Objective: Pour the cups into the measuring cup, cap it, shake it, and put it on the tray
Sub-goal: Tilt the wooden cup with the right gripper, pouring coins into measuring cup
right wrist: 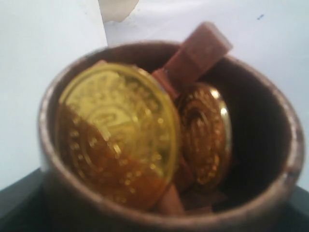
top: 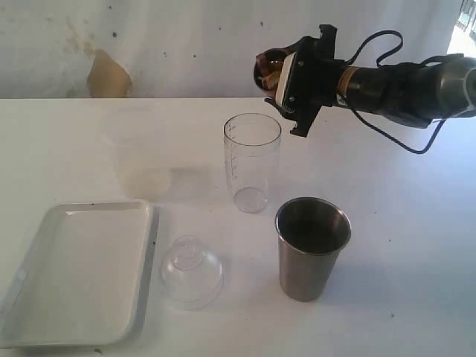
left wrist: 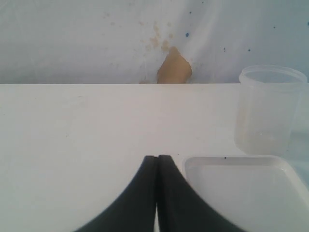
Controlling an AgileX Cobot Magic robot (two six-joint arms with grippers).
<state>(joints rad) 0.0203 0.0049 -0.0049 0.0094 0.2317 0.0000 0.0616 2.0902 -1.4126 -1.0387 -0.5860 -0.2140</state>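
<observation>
By the near tray (top: pixel 74 275) the left gripper (left wrist: pixel 157 193) rests with jaws together, farther back stands the upright measuring cup (top: pixel 252 162), and just above and right of its mouth the right gripper (top: pixel 291 78) clamps the tilted shiny brown cup (top: pixel 268 68).

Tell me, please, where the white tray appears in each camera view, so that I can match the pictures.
Exterior view: the white tray lies lower left, beside the clear dome lid.
Left wrist view: the far end of the tray shows beside the shut left claw, before a translucent container.
Right wrist view: absent; the shiny brown cup fills it.
Shared landmark: the tan patch on the back wall, in the exterior and left wrist views.
</observation>
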